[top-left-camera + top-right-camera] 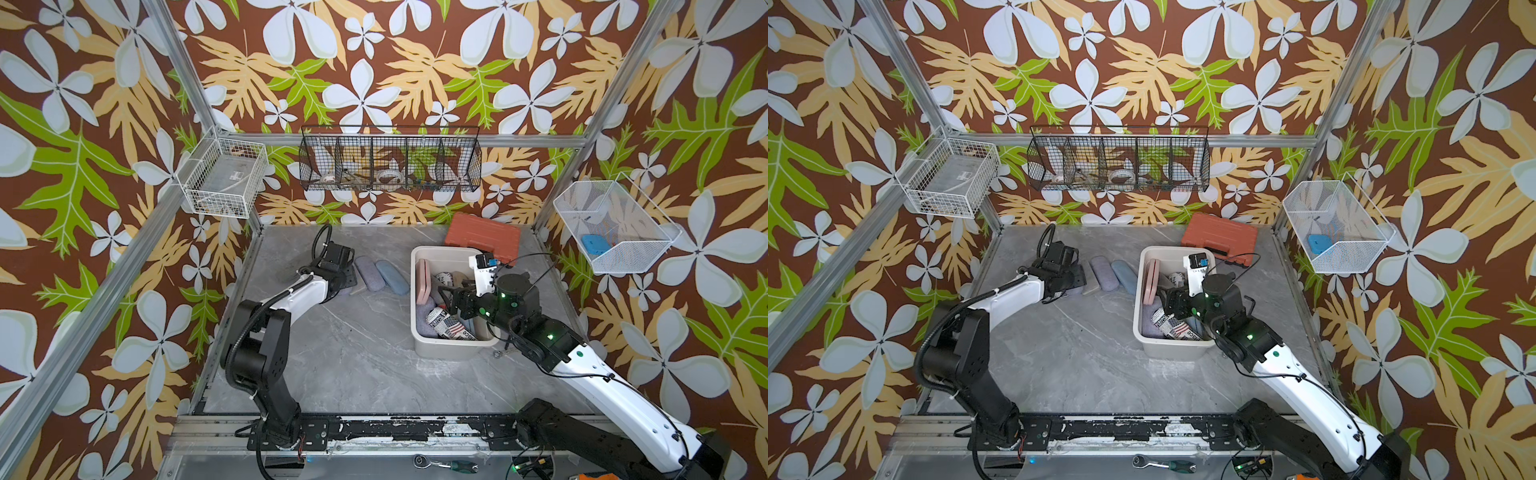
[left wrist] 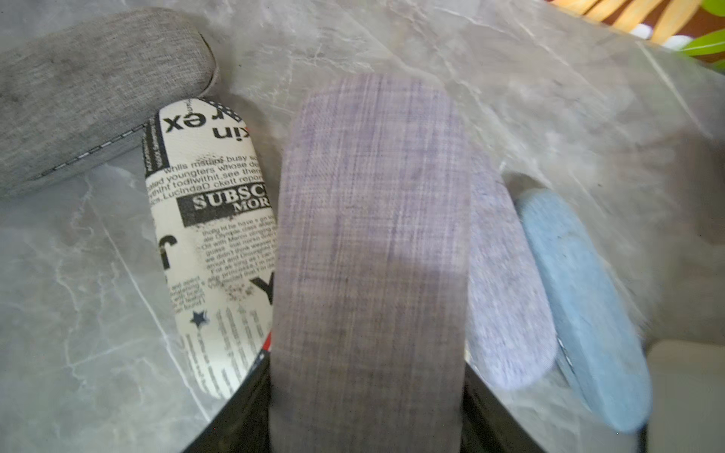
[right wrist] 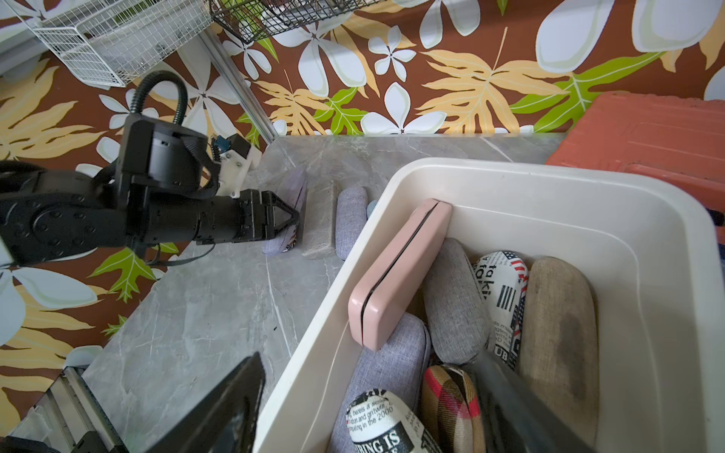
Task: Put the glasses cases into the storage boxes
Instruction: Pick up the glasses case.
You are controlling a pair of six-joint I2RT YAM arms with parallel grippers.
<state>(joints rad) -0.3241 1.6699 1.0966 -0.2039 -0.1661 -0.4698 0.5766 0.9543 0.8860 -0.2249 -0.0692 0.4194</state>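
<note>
My left gripper (image 2: 367,392) is shut on a lavender woven glasses case (image 2: 372,235), with a jaw against each long side. Beside it on the table lie a newspaper-print case (image 2: 212,235), a grey case (image 2: 90,86), a second lavender case (image 1: 368,272) and a light blue case (image 1: 392,276). The cream storage box (image 1: 415,299) stands at the right. It holds a pink case (image 3: 396,274) on edge and several others. My right gripper (image 3: 368,361) hangs open over the box's left wall, one finger outside and one inside, holding nothing.
An orange-red tool case (image 1: 482,237) lies behind the box. Wire baskets hang on the left wall (image 1: 224,176), the back wall (image 1: 390,160) and the right wall (image 1: 611,226). A small wrench (image 1: 500,353) lies by the box's front right corner.
</note>
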